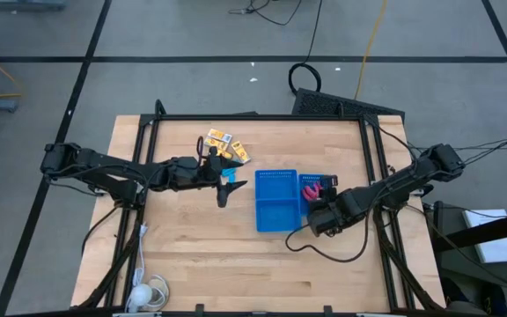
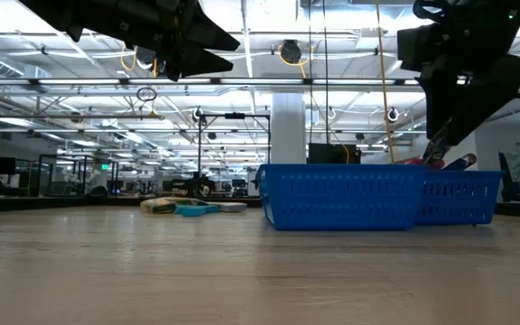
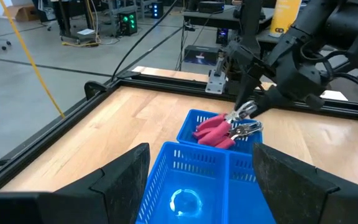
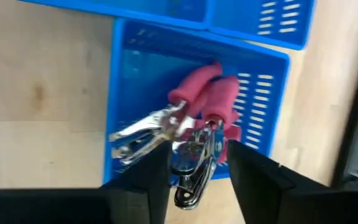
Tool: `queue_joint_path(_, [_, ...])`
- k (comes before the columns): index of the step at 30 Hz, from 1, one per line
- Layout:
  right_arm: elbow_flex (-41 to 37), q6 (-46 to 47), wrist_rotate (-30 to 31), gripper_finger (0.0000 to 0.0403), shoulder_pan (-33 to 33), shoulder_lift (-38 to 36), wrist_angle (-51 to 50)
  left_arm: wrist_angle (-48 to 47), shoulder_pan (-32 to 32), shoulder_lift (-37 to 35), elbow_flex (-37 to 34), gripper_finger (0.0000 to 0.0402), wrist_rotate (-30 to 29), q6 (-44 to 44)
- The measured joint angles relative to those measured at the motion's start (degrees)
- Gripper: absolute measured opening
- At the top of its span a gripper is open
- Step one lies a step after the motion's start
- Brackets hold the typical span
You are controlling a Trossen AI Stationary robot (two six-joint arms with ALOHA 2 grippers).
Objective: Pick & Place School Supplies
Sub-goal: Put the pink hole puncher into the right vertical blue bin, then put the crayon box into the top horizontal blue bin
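The right gripper (image 4: 199, 177), jaws partly apart over the blue tray (image 4: 120, 87) just right of the table's centre, should open fully before lifting, so the red-handled tools (image 4: 191, 118) stay inside.

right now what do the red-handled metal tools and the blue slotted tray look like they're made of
Red-handled metal tools: the jaws look like bright plated steel, shiny with sharp reflections; the grips seem to be a matte rubbery or vinyl sleeve, pinkish red with soft rounded ends.

Blue slotted tray: most likely moulded plastic, judging by its thin, evenly coloured walls with regular slits and a slight gloss on the floor.
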Motion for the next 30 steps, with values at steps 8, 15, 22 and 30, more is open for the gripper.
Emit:
queue_joint_path(8, [0.00,1.51,-8.03,0.0159,0.00,0.00,3.19,0.00,0.02,0.00,0.00,0.0280,0.00,0.00])
queue_joint_path(15, [0.00,2.63,-12.30,0.0150,0.02,-0.44,7.23,0.02,0.02,0.00,0.00,0.0280,-0.02,0.00])
queue_joint_path(22, [-0.05,7.48,-16.77,0.0147,0.02,-6.30,10.98,-0.24,-0.09,0.00,0.00,0.0280,0.00,-2.22])
queue_joint_path(30, [-5.40,-7.01,-18.16,0.0143,2.61,-21.30,36.80,-5.96,0.00,0.02,0.00,0.0280,-1.16,-4.26])
